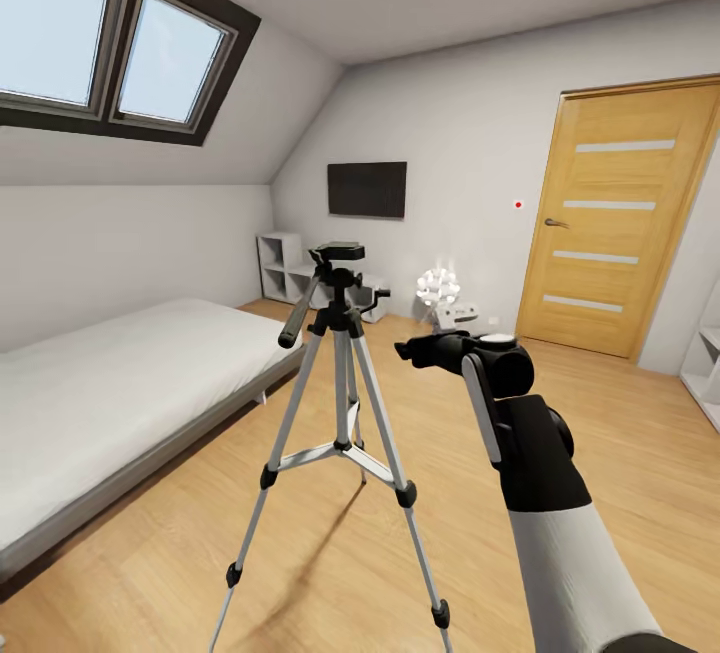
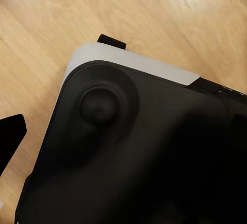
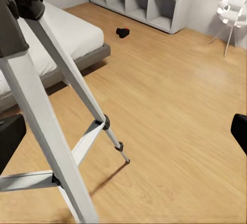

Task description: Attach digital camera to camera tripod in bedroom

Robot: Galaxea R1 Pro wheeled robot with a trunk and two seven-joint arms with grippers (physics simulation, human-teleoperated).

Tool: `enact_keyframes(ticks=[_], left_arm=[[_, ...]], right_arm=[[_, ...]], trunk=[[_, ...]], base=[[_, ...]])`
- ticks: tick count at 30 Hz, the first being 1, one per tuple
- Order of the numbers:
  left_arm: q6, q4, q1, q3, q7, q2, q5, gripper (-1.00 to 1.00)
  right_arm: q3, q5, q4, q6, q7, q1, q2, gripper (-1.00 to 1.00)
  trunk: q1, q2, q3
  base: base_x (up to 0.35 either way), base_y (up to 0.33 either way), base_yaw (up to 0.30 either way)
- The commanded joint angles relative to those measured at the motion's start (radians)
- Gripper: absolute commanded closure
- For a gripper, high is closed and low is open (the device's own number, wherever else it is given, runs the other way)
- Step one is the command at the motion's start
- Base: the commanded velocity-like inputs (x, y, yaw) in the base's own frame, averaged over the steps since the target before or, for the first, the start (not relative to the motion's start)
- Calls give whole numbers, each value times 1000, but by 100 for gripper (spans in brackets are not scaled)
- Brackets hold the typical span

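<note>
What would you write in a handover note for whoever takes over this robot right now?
Right gripper: open, empty, raised beside the tripod.
Left: one fingertip shows; state unclear.
Camera: on the floor by the shelf, apart from the tripod.
Done: nothing attached; the tripod's head is bare.
Left to do: fetch the camera and mount it.

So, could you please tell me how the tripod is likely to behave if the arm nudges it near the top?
The camera tripod is tall on thin legs, so it probably tips easily. Its small feet on the smooth wood floor may slide instead.
</note>
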Motion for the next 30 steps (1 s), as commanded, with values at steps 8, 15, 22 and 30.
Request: enact_keyframes(ticks=[8, 15, 22, 30], left_arm=[[-2, 0, 0, 6, 1, 0, -1, -100], [-2, 0, 0, 6, 1, 0, -1, -100], [-2, 0, 0, 7, 1, 0, -1, -100], [-2, 0, 0, 6, 1, -1, -1, -100]], right_arm=[[1, 12, 105, 4, 118, -1, -23, -100], [1, 15, 144, 4, 146, -1, -39, -100], [1, 16, 146, 4, 151, -1, -42, -100], [1, 15, 140, 4, 160, -1, -42, -100]], trunk=[[0, -1, -1], [0, -1, -1], [0, -1, -1], [0, -1, -1]], base=[[0, 0, 0], [0, 0, 0], [0, 0, 0], [0, 0, 0]])
